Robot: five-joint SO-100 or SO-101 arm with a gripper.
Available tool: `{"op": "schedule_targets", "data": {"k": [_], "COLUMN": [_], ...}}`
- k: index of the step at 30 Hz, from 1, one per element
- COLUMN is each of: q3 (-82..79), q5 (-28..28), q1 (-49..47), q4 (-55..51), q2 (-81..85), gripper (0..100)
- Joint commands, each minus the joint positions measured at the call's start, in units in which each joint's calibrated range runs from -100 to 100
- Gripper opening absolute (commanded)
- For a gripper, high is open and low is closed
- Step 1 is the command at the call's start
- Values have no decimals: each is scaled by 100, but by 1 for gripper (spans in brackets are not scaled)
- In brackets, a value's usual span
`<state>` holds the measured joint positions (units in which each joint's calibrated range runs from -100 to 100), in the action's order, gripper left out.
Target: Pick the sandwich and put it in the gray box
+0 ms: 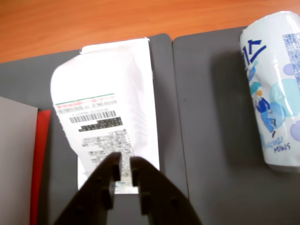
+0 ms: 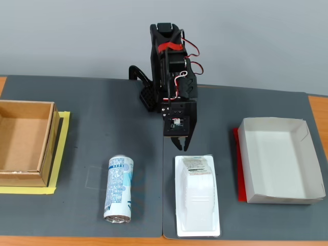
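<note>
The sandwich (image 2: 197, 197) is a flat white plastic package with a raised centre, lying flat on the dark mat near the front edge in the fixed view. In the wrist view its printed label faces up on the sandwich (image 1: 108, 93). My gripper (image 2: 179, 146) hangs just behind the package's far end, apart from it. In the wrist view the gripper (image 1: 125, 166) shows its dark jaws almost together over the package's near edge, holding nothing. The gray box (image 2: 279, 161) stands to the right of the sandwich, with a red strip on its left side. One corner of the gray box (image 1: 16, 154) shows at the wrist view's left edge.
A blue-and-white drink can (image 2: 119, 188) lies on its side left of the sandwich, and shows as the can (image 1: 274, 89) at the wrist view's right. A brown cardboard box (image 2: 20, 136) on yellow tape sits at the far left. The arm's base stands at the mat's back.
</note>
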<state>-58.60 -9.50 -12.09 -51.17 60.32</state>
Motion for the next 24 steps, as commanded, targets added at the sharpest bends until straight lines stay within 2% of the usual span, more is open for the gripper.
{"op": "schedule_targets", "data": {"k": [1, 16, 24], "q3": [745, 3006, 4200], "q5": [-168, -246, -147], "q1": [-71, -250, -377], "q4": [91, -22, -794], "q2": [-594, -3188, -4239], "gripper": [2, 2, 2]}}
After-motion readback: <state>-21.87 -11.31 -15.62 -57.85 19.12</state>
